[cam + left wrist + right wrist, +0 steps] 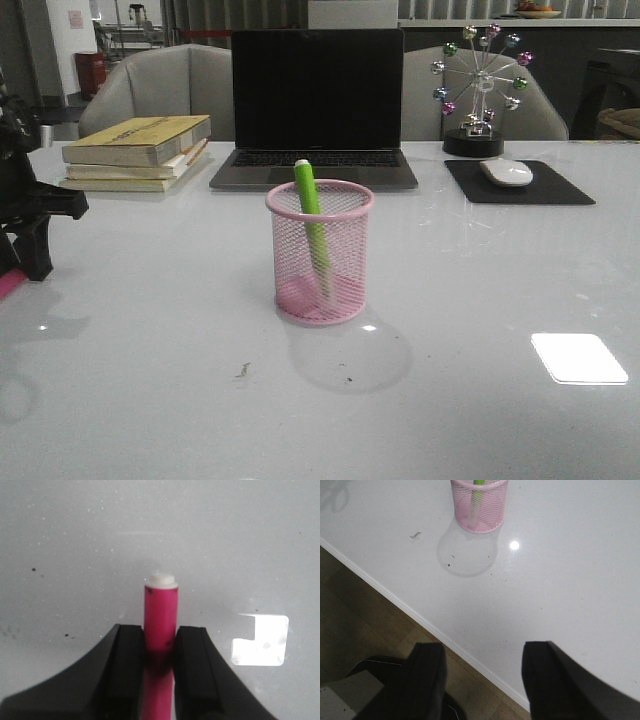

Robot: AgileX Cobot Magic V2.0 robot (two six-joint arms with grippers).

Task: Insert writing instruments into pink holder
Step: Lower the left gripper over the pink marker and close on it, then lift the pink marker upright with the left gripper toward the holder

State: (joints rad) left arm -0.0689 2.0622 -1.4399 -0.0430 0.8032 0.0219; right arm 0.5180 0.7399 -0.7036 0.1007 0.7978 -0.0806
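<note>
The pink holder [320, 255] stands upright in the middle of the white table. A lime green marker [308, 195] leans inside it, its green end above the rim. My left gripper [160, 632] is shut on the magenta pink marker [161, 605], whose white end points away over the tabletop. In the front view the left gripper [30, 240] sits at the far left edge, well left of the holder, with a bit of the magenta marker [8, 288] showing below it. My right gripper [482, 652] is open and holds nothing, over the table's near edge; the holder [487, 510] lies far beyond it.
Behind the holder are a dark laptop [318, 105], a stack of books [138, 150] at back left, and a mouse [506, 172] on a black pad [560, 190] beside a ferris-wheel ornament [480, 90] at back right. The table's near edge [420, 617] borders brown floor.
</note>
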